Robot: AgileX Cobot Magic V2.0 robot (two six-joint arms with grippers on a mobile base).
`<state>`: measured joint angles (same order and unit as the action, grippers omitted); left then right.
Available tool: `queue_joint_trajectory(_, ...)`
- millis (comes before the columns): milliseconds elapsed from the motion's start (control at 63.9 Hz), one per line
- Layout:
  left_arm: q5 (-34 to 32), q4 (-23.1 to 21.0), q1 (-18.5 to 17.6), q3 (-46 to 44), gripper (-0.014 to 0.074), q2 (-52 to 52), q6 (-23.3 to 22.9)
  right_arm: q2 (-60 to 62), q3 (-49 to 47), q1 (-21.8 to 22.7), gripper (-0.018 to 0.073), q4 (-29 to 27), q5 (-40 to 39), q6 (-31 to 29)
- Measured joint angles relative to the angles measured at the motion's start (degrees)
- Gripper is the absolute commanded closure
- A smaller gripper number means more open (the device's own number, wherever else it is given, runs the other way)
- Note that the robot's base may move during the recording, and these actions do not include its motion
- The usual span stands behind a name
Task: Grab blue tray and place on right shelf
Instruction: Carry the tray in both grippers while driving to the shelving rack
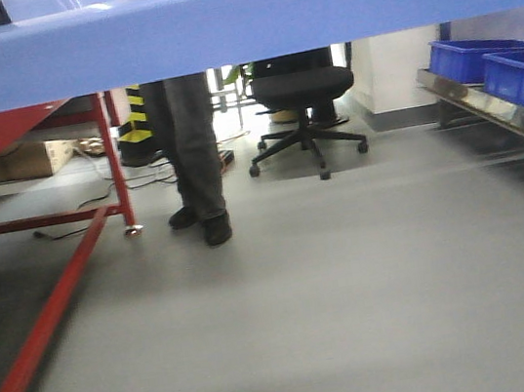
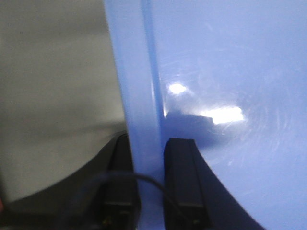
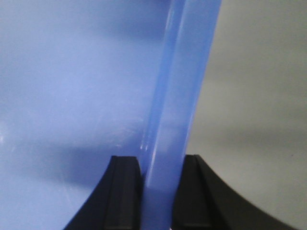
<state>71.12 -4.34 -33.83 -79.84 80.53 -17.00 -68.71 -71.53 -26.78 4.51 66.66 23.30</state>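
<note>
Glossy periwinkle plastic forms the wide, shallow, rectangular blue tray (image 1: 218, 30), which spans the whole top of the front view, held in the air above the grey floor (image 1: 315, 287). Each wrist view shows its flared rim pinched between two black fingers. The left gripper (image 2: 148, 149) is clamped on one side rim and the right gripper (image 3: 160, 164) on the opposite one, with pads touching the plastic on both faces. The right shelf (image 1: 501, 113), a metal rack with a shiny stainless-steel front lip, lies off to the right, well apart from the tray, and deep darker-blue plastic bins (image 1: 520, 74) stand on it. A red-framed table (image 1: 109, 160) stands at left. Judging by its thin wall, the tray is probably light and somewhat flexible, so it may bow if the arms squeeze inward. The gloss suggests a slippery surface. The rim looks the sensible hold, taken at matching points on both sides for a level carry.
</note>
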Motion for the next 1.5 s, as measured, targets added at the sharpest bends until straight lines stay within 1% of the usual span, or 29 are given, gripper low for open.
queue_joint_trajectory(1503,0.1,0.1,0.0,0.0,0.0644,0.0,0.0,0.0,0.0,0.0,0.0502,0.0,-0.3,0.0)
